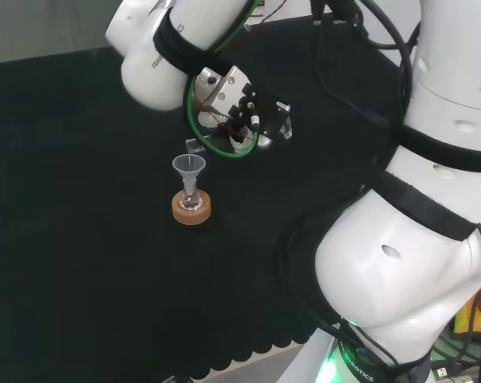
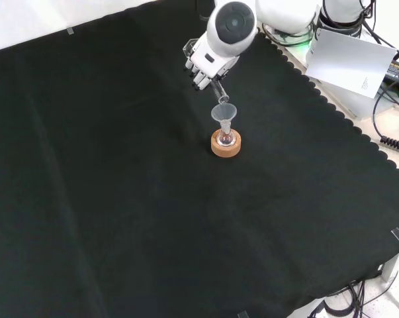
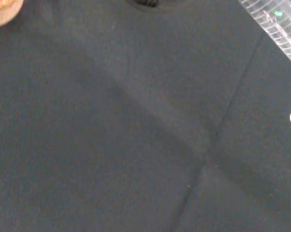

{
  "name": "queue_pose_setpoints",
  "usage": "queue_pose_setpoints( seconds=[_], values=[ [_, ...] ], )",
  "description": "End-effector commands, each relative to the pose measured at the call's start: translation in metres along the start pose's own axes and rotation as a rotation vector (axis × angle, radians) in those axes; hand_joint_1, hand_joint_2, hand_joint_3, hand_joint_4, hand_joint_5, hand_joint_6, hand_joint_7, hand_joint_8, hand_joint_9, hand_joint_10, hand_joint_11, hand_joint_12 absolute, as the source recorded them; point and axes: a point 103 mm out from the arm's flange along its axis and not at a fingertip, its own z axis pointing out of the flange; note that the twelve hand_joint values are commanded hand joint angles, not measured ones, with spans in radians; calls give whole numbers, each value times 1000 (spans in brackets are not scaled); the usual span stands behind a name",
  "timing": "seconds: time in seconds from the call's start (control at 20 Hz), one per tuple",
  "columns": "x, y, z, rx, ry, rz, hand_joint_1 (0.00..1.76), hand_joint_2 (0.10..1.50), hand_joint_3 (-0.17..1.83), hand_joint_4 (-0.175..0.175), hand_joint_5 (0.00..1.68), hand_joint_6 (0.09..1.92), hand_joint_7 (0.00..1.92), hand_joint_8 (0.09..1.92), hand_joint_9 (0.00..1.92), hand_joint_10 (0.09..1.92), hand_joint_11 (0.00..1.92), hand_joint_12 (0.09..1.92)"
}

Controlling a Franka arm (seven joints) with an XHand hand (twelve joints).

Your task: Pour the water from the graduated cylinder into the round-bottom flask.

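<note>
A small round-bottom flask [image 1: 191, 199] [image 2: 226, 138] stands on a cork ring [image 1: 191, 211] [image 2: 225, 147] with a clear funnel [image 1: 188, 167] [image 2: 224, 112] in its neck. In the head view the hand [image 1: 234, 102] hangs to the right of and above the funnel. In the front view the hand [image 2: 202, 66] is shut on a clear graduated cylinder [image 2: 219, 93] that tilts down, its mouth just above the funnel's rim. The wrist view shows part of the cylinder [image 3: 276, 25] and a corner of the cork ring [image 3: 2, 9]. I cannot make out any liquid.
The arm's white links [image 1: 431, 239] stand at the head view's right. In the front view the cloth's scalloped edge [image 2: 331, 109] runs along the right, with a white card [image 2: 348, 59] and cables [image 2: 392, 126] beyond it. Black cloth [image 2: 120, 199] lies open around the flask.
</note>
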Motion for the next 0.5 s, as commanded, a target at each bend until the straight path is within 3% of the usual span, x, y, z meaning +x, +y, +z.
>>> queue_pose_setpoints(
  seconds=[0.05, 0.2, 0.5],
  values=[
    [-17, -4, 13, -110, 237, -15, 1278, 1064, 0, -175, 1079, 845, 1103, 829, 1451, 87, 1250, 727],
    [-22, -2, 16, -132, 293, -31, 1277, 1064, 0, -175, 1078, 847, 1102, 831, 1451, 87, 1250, 727],
    [-34, 5, 24, -236, 447, -96, 1277, 1065, 0, -175, 1076, 851, 1099, 835, 1449, 87, 1250, 727]
  ],
)
